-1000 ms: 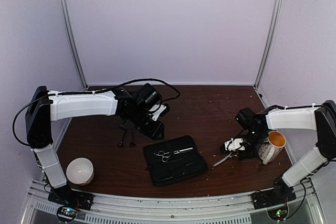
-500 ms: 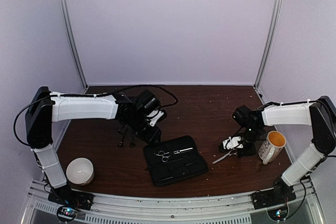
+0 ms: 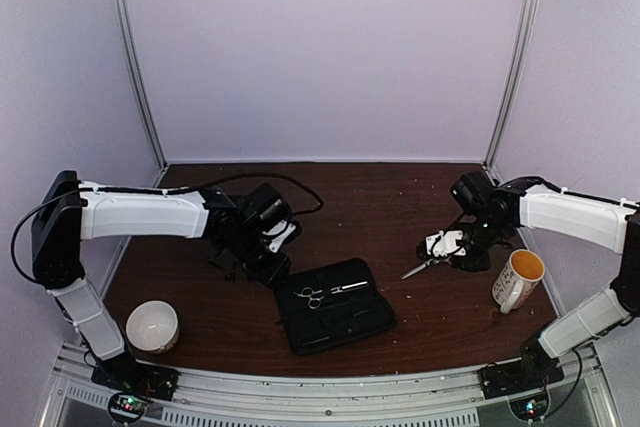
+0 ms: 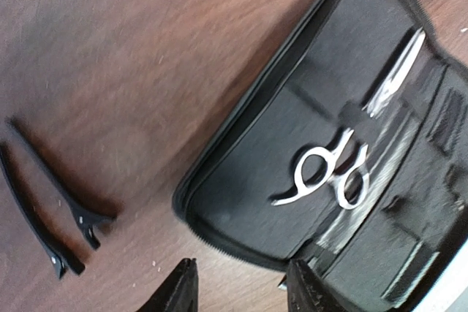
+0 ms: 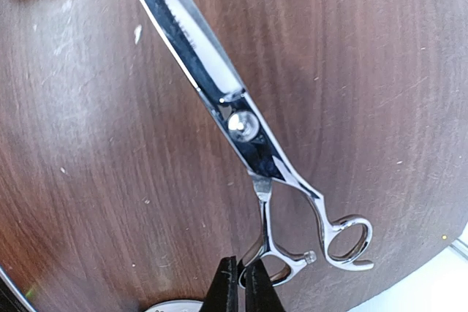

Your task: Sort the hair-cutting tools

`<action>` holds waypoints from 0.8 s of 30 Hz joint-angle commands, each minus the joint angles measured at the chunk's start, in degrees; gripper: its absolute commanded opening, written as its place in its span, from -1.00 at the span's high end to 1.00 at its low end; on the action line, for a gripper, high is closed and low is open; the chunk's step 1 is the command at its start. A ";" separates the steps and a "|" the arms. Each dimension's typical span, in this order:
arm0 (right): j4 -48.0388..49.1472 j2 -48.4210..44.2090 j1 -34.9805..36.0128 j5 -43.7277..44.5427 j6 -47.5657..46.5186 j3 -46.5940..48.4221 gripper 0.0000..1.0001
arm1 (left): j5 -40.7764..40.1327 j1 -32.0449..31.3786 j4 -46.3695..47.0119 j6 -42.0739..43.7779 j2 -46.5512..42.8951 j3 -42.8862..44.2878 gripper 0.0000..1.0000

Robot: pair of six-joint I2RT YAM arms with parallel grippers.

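Right end effector (image 5: 241, 267) clamps scissors (image 5: 241, 126); left end effector (image 4: 241, 277) parted.

- left arm (image 3: 140, 215): white shell links, black joint housings, black block at the shoulder
- right arm (image 3: 575, 219): same build (white links, black joints)
- black cable (image 3: 250, 179): runs along the left arm's upper link
- bases (image 3: 125, 402): black, with small green and red lights
- left fingers (image 4: 179, 291): glossy black tips
- right fingers (image 5: 227, 294): thin, black

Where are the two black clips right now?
Left wrist view: the two black clips lie side by side on the table, left of the open case, apart from it.
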 commanded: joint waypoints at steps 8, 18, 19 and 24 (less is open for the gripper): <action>2.23 2.28 2.86 1.81 7.77 6.06 1.00 | -6.00 -0.33 -6.32 -5.48 -6.44 -2.66 0.12; 2.94 5.96 7.11 0.00 10.63 10.62 1.00 | -3.48 -0.37 -4.24 -10.82 -9.99 -9.43 0.25; 3.17 5.80 7.59 0.05 10.69 10.44 1.00 | -3.47 -0.37 -4.24 -10.86 -10.03 -9.58 0.25; 3.72 6.23 9.29 0.29 11.39 10.35 1.00 | -3.36 -0.37 -3.36 -10.83 -8.75 -10.49 0.32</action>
